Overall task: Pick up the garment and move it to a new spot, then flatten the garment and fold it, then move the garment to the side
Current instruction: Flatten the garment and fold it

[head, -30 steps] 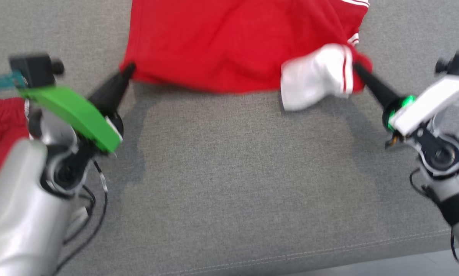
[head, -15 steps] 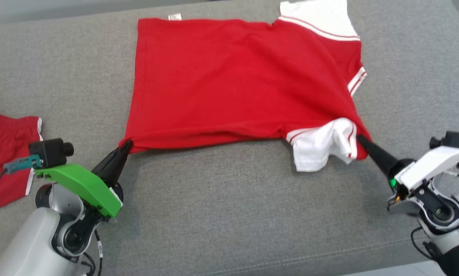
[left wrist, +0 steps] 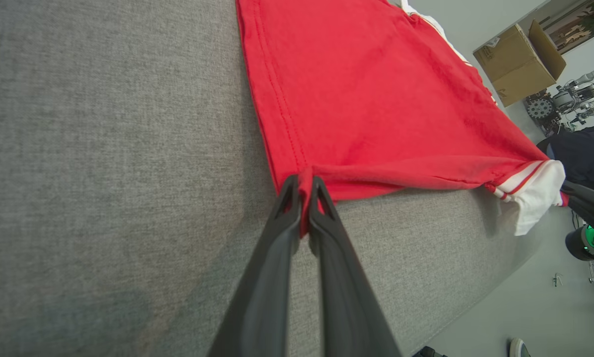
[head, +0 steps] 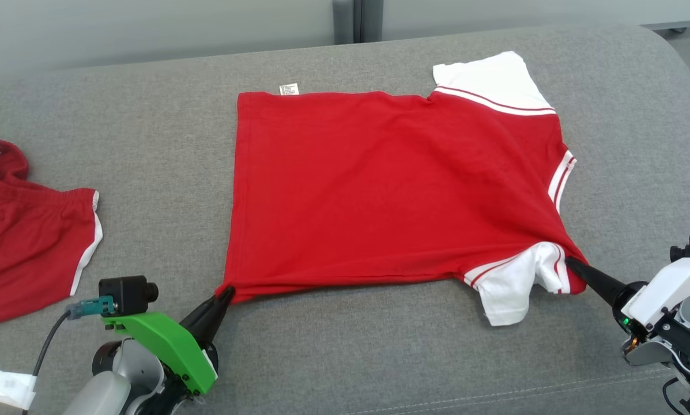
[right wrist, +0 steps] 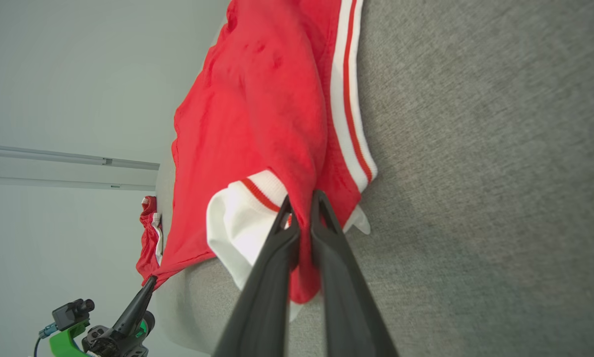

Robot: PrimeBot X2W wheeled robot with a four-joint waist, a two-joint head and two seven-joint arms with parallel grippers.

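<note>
Nearest us, lower left: the left gripper (head: pixel 227 292). We note its two dark fingers pressed together on the near left hem corner of the red T-shirt (head: pixel 391 184). In the left wrist view a strip of red cloth sits between the tips.

Lower right: the right gripper (head: pixel 570 264), its fingers also closed, pinching red fabric at the shirt's near right corner. That grip is just beside the near white sleeve (head: pixel 509 288), which lies crumpled and droops toward us.

The shirt's near edge runs stretched between the two grips. Beyond it we see the body of the shirt spread mostly flat on the grey cushion (head: pixel 345 357), hem to the left.

Farther back: the far sleeve (head: pixel 489 75) lies flat at the right, and a white label (head: pixel 289 89) pokes out at the far left corner. Red shorts (head: pixel 27 242) with white trim lie well apart at the left. A pale wall (head: pixel 149 29) stands behind.
</note>
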